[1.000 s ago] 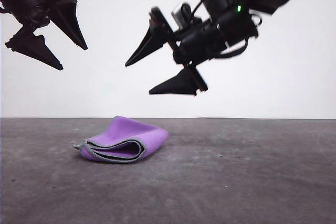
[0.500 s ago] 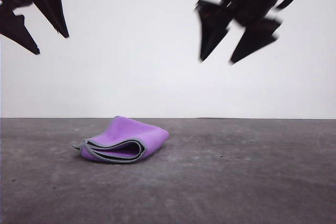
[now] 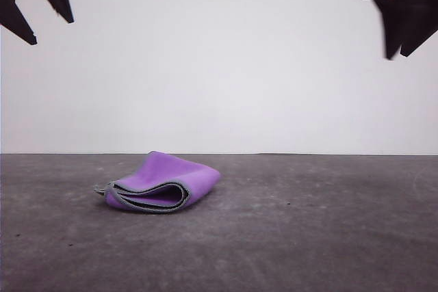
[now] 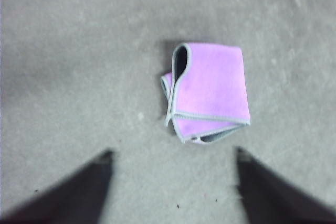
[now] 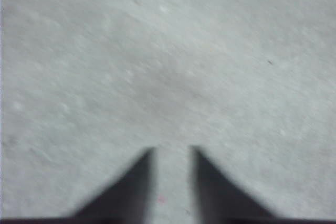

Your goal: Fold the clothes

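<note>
The folded cloth (image 3: 161,184) lay on the table (image 3: 308,237). The left gripper (image 4: 173,153), cut off at the frame's corner, gaped wide; the blurred right gripper (image 5: 172,150) stood narrowly parted, empty.

My left gripper (image 3: 34,18) hangs high at the upper left of the front view, its fingers spread wide and empty. My right gripper (image 3: 400,49) hangs high at the upper right, blurred, fingers pointing down with only a narrow gap between them, holding nothing.
</note>
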{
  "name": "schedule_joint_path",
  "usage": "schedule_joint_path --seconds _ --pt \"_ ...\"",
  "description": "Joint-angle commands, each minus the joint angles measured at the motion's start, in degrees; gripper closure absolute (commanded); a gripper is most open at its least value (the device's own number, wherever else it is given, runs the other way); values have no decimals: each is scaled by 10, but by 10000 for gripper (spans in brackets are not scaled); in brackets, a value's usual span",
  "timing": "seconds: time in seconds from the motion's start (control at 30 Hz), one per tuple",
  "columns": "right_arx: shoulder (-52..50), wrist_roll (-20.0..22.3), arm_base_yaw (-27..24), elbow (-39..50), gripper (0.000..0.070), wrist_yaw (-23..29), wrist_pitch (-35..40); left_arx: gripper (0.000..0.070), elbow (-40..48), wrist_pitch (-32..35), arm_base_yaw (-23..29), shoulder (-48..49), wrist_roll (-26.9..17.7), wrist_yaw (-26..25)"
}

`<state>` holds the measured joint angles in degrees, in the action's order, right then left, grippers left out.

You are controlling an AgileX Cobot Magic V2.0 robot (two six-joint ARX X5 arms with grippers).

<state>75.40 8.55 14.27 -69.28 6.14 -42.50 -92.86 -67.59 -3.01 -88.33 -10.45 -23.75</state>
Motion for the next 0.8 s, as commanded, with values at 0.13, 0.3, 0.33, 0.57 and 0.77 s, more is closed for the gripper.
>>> schedule_joint_path --seconds 0.13,0.3,0.33,0.57,0.77 --pt "0 11 -23 -9 700 -41 12 689 -10 -2 0 -7 -17 2" --pt "-16 7 -49 -9 700 -80 27 689 -9 0 0 -6 -22 15" --pt "-21 5 -54 -8 700 -83 25 689 -6 1 0 -5 -22 20" --pt "-99 -7 -90 33 700 -108 33 689 55 51 1 37 -1 58" --pt "-209 -22 -107 134 700 -130 110 689 191 163 2 135 27 61"
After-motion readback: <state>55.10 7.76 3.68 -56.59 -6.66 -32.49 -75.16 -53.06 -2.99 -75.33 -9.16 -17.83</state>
